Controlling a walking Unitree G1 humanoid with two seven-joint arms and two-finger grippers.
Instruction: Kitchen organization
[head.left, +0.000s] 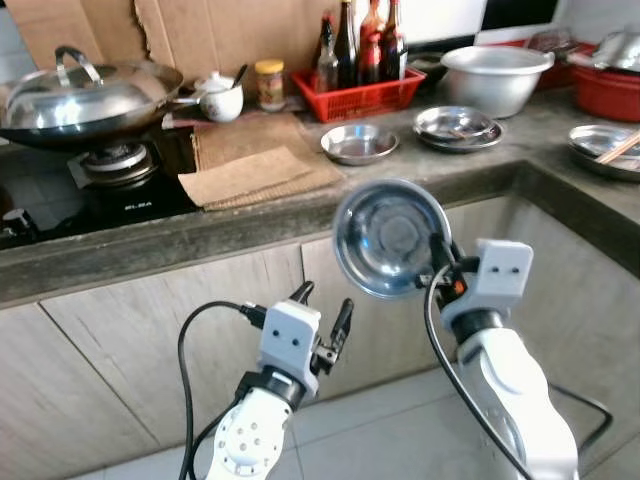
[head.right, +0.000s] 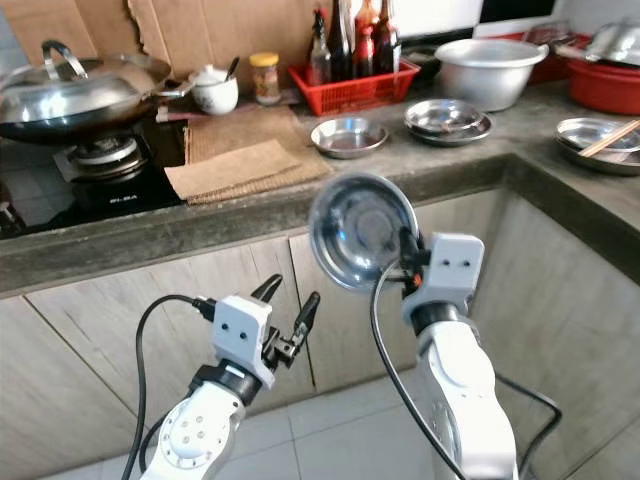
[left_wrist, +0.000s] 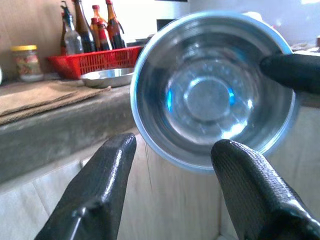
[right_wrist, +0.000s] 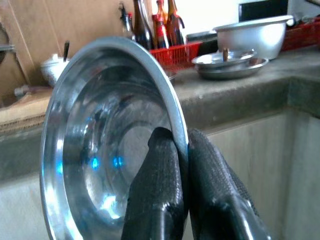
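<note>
The right hand (head.right: 408, 262) pinches the rim of a steel bowl (head.right: 360, 230), held on edge in front of the bench's (head.right: 420, 170) front edge. The left hand (head.right: 290, 312) hangs lower with fingers apart, holding nothing. Behind, near the bench's back edge, stand a wok (head.right: 75, 95) and a red basket (head.right: 355, 90) of bottles.

Six bottles (head.left: 362, 40), one wok (head.left: 85, 100), one jar (head.left: 269, 84).

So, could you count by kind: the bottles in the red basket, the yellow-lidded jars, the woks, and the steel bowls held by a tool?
Bottles in the red basket: 6
Yellow-lidded jar: 1
Lidded wok: 1
Steel bowl in the right tool: 1
Total: 9
</note>
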